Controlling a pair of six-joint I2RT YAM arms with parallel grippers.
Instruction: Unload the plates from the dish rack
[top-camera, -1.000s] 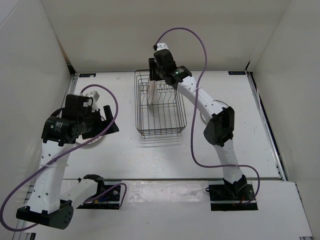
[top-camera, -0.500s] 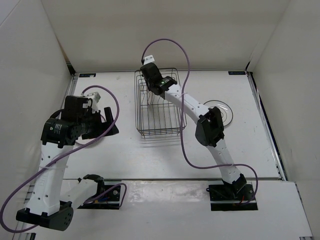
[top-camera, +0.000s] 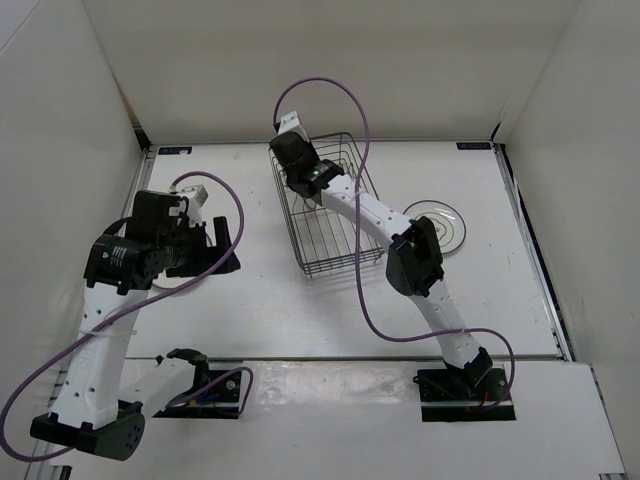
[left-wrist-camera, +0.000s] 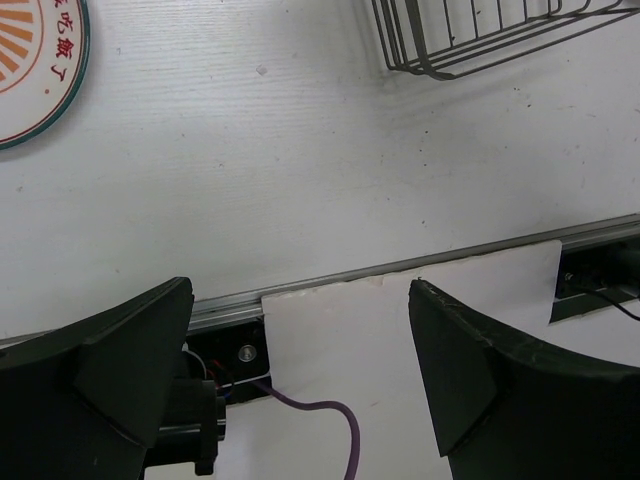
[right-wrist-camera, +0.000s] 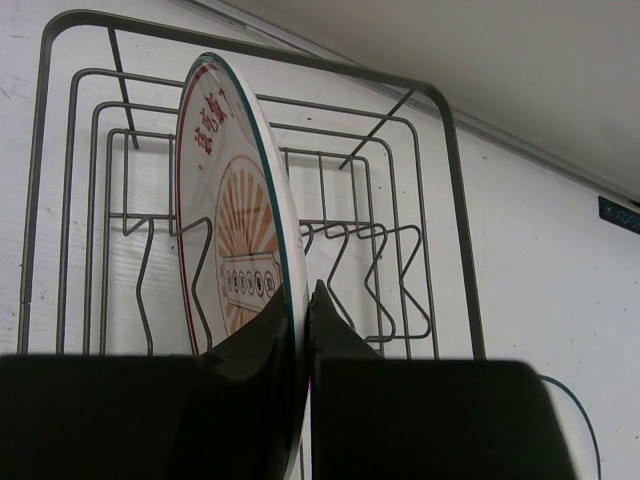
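**Right gripper clamped on the upright plate in the dish rack**

The upright plate (right-wrist-camera: 235, 230), whitish with an orange ray pattern and a thin dark rim, stands on its edge among the tines of the dish rack (right-wrist-camera: 457, 200). The two fingers of the right gripper (right-wrist-camera: 303, 300) are pressed on its rim at 6 o'clock of the plate. In the top view the rack sits at 12 o'clock of the table (top-camera: 250, 310), turned askew to the table edges. At 3 o'clock of the rack a dark-rimmed plate (top-camera: 450, 225) lies flat, partly hidden by the right arm. At 9 o'clock of the rack the left gripper (left-wrist-camera: 300, 290) hangs over the table with its fingers wide apart, holding nothing. In its wrist view an orange-patterned plate (left-wrist-camera: 30, 70) lies flat at 10 o'clock and a corner of the rack shows at 1 o'clock.
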